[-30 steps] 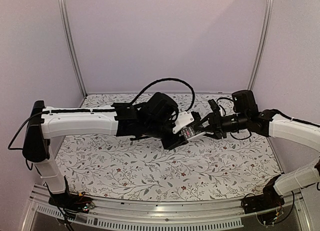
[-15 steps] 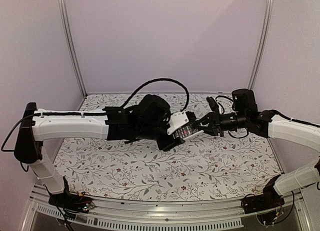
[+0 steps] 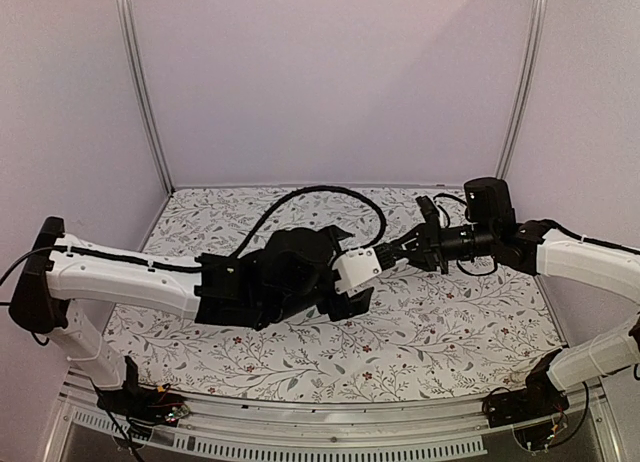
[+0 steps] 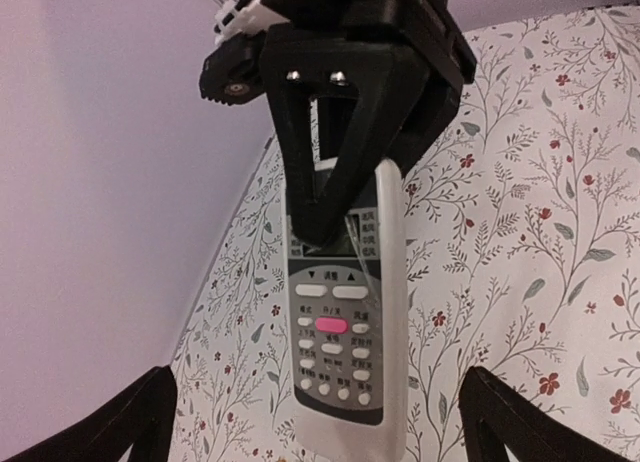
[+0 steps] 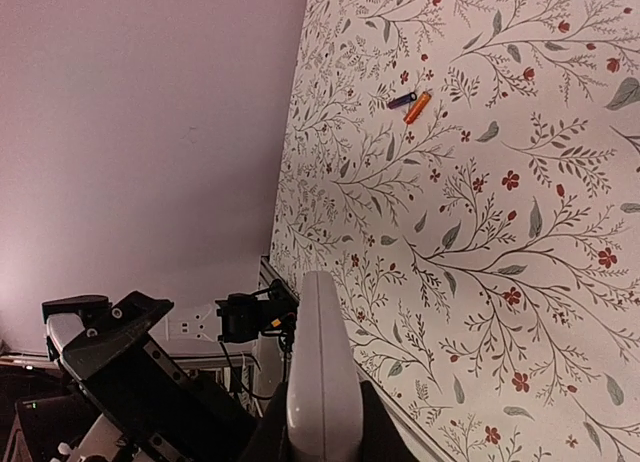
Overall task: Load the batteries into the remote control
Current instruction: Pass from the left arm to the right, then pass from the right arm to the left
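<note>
R gripper (image 4: pixel 335 214) is clamping slim grey-faced plastic remote control (image 4: pixel 338 342), long axis aimed at wide-open L gripper (image 4: pixel 325 429); tiny orange battery (image 5: pixel 418 107) & dark battery (image 5: pixel 402 100) are lying upper-centre, R wrist view, close together

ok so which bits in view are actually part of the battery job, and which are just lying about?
Job: remote control, held in the right pincer; orange battery; dark battery beside it; left pincer, open.
Not job: floral table cover; black cable over the left arm.
</note>
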### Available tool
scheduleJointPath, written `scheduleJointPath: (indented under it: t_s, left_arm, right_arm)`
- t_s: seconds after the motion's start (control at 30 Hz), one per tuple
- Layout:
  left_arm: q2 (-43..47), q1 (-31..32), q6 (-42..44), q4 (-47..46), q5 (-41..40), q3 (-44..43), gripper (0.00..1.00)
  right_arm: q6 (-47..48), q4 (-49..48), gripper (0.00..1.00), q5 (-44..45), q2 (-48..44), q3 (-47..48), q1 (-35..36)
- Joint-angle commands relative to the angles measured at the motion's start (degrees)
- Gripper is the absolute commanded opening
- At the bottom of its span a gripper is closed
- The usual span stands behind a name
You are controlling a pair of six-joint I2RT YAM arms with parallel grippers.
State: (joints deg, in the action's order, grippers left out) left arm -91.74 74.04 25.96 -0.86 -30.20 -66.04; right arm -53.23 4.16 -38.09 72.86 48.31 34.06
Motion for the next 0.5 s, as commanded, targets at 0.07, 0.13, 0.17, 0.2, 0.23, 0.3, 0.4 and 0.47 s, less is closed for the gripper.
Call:
scheduleJointPath:
  t_s: [0.07,0.13,0.17,0.2,0.23,0.3,0.4,0.47]
  left_arm:
    - [-5.01,4.02,9.88,-4.07,-11.51,-1.17,0.94]
    - [-6.26,4.47,11.3,-4.5,-13.49,-1.59,0.89]
    - [-6.91,4.59,12.06,-5.11,-14.59,-1.75,0.88]
    - [-7.56,4.62,12.7,-5.65,-15.5,-1.81,0.86]
    - [-8.21,4.58,13.47,-6.51,-16.69,-1.86,0.84]
    - [-9.92,4.53,16.12,-10.24,-19.69,-1.33,0.77]
    - [-11.96,4.61,22.18,-17.71,-24.21,-0.29,0.61]
    - [-12.73,4.62,25.82,-23.71,-26.37,0.68,0.53]
  right_arm:
    - [-3.94,-1.48,0.04,0.26,-0.07,1.78,0.05]
    - [-5.33,-2.22,0.04,-0.38,0.2,1.7,-0.01]
    - [-5.77,-2.46,0.04,-0.78,0.32,1.65,0.03]
    - [-6.67,-2.94,0.05,-1.04,0.41,1.49,-0.01]
    - [-7.18,-3.42,0.05,-1.42,0.44,1.33,0.04]
    - [-8.53,-3.6,0.06,-1.93,0.44,1.05,0.04]
    - [-10.6,-5.92,0.06,-2.19,0.37,0.61,0.04]
    - [-11.61,-6.21,0.06,-2.4,0.36,0.19,0.1]
